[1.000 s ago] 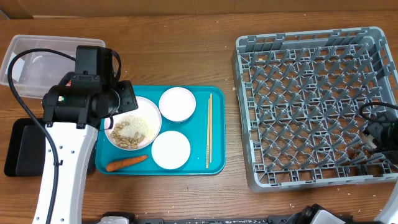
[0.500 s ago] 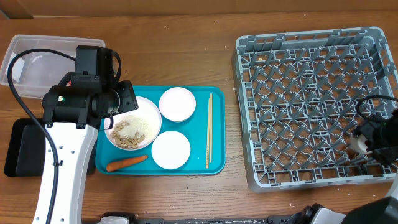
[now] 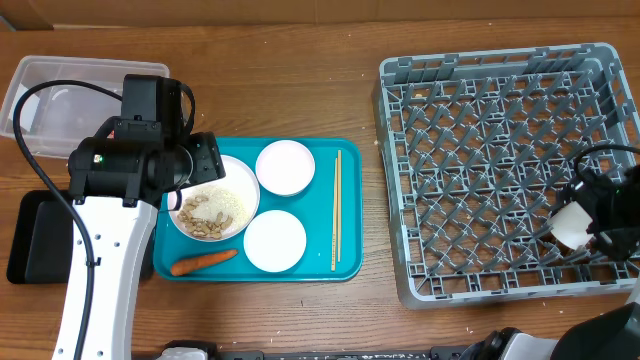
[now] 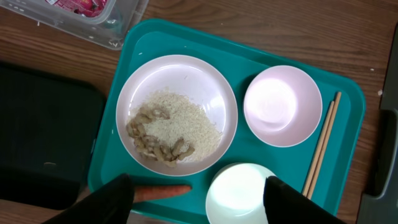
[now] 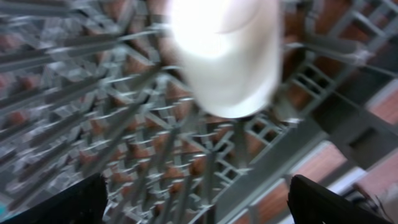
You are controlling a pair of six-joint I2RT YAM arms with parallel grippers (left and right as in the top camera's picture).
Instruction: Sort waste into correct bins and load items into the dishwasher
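Note:
My right gripper (image 5: pixel 196 205) stands wide open above the grey dishwasher rack (image 3: pixel 500 150), near its right wall. A small white cup (image 5: pixel 227 50) lies among the pegs just ahead of the jaws, free of them; overhead, the cup (image 3: pixel 568 225) shows beside the arm. My left gripper (image 4: pixel 199 205) hangs open over the back left of the teal tray (image 4: pixel 134 46), holding nothing. On the tray are a carrot (image 4: pixel 165 191) and a white bowl (image 4: pixel 239 193). A larger bowl holds beige food scraps (image 4: pixel 161 134). Chopsticks (image 4: pixel 323 143) lie along the tray's right side.
A second empty white bowl (image 4: pixel 283 106) sits at the tray's back. The clear tub (image 3: pixel 60 95) at far left holds a red wrapper (image 4: pixel 84 5). The black tray (image 3: pixel 40 235) lies in front of it, partly under my left arm.
My right gripper has opened wide and the white cup now lies loose in the rack. The left jaws have opened a little; the left arm has stayed put.

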